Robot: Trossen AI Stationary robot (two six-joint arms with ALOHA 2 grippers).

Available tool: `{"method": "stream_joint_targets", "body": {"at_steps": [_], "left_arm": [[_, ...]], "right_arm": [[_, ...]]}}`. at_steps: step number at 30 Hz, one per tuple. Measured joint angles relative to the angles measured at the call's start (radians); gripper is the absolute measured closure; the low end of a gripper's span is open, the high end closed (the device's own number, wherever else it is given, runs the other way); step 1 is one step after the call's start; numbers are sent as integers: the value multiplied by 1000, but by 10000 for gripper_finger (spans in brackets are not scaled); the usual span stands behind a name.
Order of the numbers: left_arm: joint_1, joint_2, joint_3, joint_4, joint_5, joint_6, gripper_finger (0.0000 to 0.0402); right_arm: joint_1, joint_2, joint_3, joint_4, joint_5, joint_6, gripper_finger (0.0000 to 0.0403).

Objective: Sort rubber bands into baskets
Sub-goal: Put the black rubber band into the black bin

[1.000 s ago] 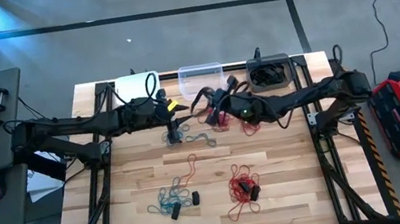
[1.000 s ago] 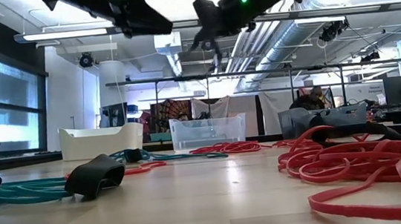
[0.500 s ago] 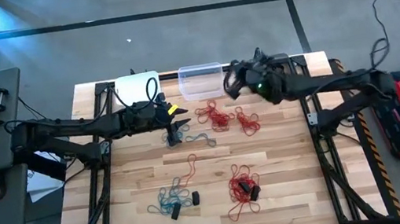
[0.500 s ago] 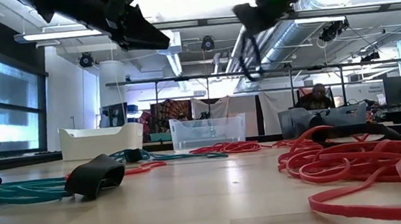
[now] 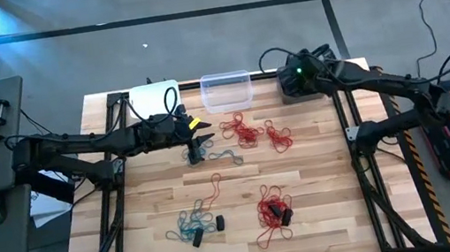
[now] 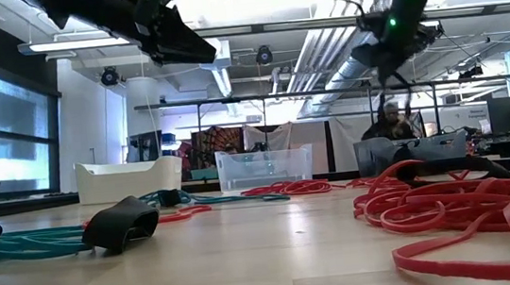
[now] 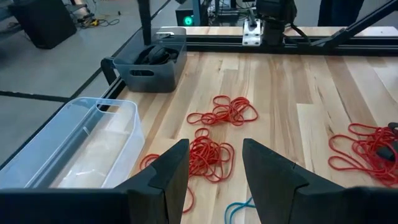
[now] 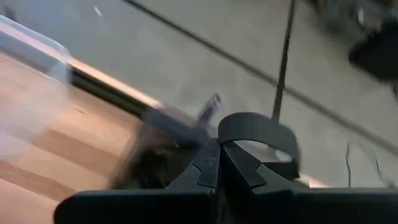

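We see a black rubber band looped over the tips of the right claw, which is clenched on it and hangs above the dark grey basket at about one o'clock on the worktop. That basket already holds dark bands. The clear basket sits at twelve o'clock and the white basket at eleven. Red bands lie loose just below the clear basket, a second red heap lies toward five o'clock, and teal bands toward seven.

The left claw hovers near the centre, released and empty, above the red tangle.

The risk we judge here: the band is only hooked on the fingertips, so on release it may cling, or spring off past the rim onto the floor. Another risk is that the left claw scoops up a teal strand along with the red ones.
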Motion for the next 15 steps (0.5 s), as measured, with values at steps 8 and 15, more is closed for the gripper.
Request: {"method": "stream_joint_targets", "body": {"at_steps": [8, 15], "left_arm": [[0, 0, 0, 2, 12, -3, 258], [-3, 0, 0, 3, 12, -3, 258]], "right_arm": [[-168, 0, -74, 29, -254, 35, 403], [-286, 20, -172, 111, -340, 43, 403]]}}
